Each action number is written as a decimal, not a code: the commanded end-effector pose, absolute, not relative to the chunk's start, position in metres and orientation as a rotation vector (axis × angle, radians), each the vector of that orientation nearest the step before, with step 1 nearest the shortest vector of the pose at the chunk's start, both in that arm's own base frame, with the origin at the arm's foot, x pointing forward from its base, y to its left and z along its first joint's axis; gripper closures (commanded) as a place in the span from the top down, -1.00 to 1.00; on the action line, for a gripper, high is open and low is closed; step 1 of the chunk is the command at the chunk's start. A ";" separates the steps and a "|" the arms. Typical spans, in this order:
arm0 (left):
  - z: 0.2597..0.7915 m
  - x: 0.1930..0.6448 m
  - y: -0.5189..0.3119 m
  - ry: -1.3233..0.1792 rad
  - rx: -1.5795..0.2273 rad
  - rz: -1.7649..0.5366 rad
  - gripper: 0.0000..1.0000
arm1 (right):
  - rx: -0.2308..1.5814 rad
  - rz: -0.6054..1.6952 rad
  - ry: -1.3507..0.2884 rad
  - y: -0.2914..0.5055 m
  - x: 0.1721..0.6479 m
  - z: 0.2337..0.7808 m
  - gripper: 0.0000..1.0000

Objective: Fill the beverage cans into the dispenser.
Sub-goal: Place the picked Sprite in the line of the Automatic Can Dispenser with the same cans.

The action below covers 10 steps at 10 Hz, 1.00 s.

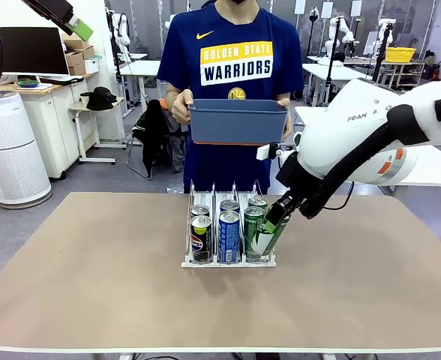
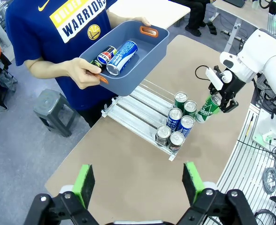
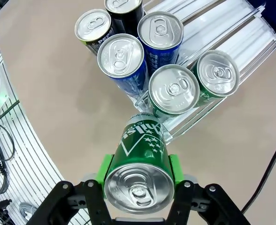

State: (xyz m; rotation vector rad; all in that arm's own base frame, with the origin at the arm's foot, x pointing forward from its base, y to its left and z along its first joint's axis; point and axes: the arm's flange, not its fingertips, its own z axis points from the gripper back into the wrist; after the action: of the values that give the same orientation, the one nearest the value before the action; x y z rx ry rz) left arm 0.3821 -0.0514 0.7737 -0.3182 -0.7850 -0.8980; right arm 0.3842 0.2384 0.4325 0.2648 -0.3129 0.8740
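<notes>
The brown table (image 1: 93,285) carries the dispenser near its middle. At the far side a person (image 1: 235,67) holds a blue-grey tub (image 1: 238,124) with both hands. In the tub lie a black Pepsi can (image 2: 106,56) and a blue can (image 2: 122,57).

The clear dispenser (image 2: 133,110) has six standing cans (image 3: 124,56), two in the front of each lane: black, blue and green.

The left gripper (image 2: 138,183) hangs high above the table, its jaws wide apart with nothing between them. The right gripper (image 3: 139,169) is closed on a tilted green can (image 1: 269,236) just outside the dispenser's front right corner; I cannot tell if the two touch.
</notes>
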 end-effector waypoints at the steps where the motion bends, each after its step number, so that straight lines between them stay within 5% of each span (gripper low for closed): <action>1: 0.772 0.381 -0.052 -0.782 -0.314 -0.898 1.00 | 0.280 0.882 -0.401 0.247 0.403 0.430 0.16; 7: 0.772 0.381 -0.052 -0.782 -0.314 -0.898 1.00 | 0.191 0.873 -0.504 0.257 0.421 0.417 0.16; 10: 0.772 0.381 -0.052 -0.782 -0.314 -0.898 1.00 | 0.181 0.886 -0.388 0.257 0.428 0.403 0.16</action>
State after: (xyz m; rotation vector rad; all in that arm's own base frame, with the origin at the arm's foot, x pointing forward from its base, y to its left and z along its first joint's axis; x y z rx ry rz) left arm 0.3821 -0.0514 0.7738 -0.3182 -0.7850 -0.8980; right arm 0.4129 0.2541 0.4001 0.2049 -0.3896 0.8896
